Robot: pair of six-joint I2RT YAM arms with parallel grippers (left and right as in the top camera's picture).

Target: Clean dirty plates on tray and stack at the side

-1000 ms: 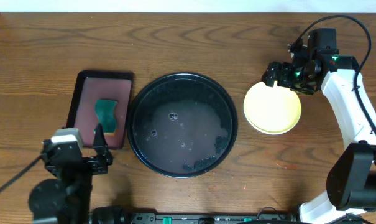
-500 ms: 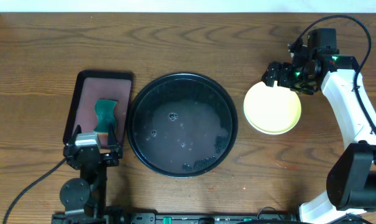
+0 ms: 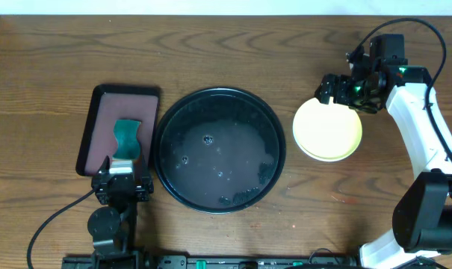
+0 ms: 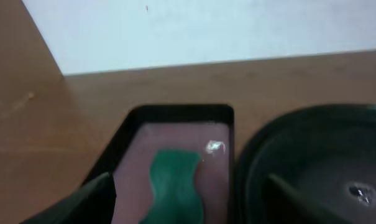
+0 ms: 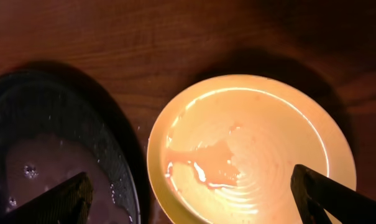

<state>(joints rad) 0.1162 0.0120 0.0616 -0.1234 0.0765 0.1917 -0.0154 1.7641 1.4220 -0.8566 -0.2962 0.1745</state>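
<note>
A pale yellow plate (image 3: 327,131) lies on the table right of the round black tray (image 3: 218,97). In the right wrist view the plate (image 5: 250,149) has a watery red smear at its centre. My right gripper (image 3: 337,94) is open and empty over the plate's far edge; its midpoint (image 5: 197,202) is over the plate. No aqua plates show. The black tray holds only a wet film. My left gripper (image 3: 123,167) is open and empty at the near end of a green sponge (image 3: 127,137). The sponge (image 4: 174,183) lies below and ahead of its fingertips (image 4: 82,202).
The sponge lies in a rectangular black-rimmed maroon tray (image 3: 106,104), just left of the round tray. The black tray's rim (image 4: 250,155) is close to the right of my left gripper. The table's back edge meets a white wall.
My left arm has moved down and slightly right at the near end of the maroon tray. The right arm and plate have not moved.
</note>
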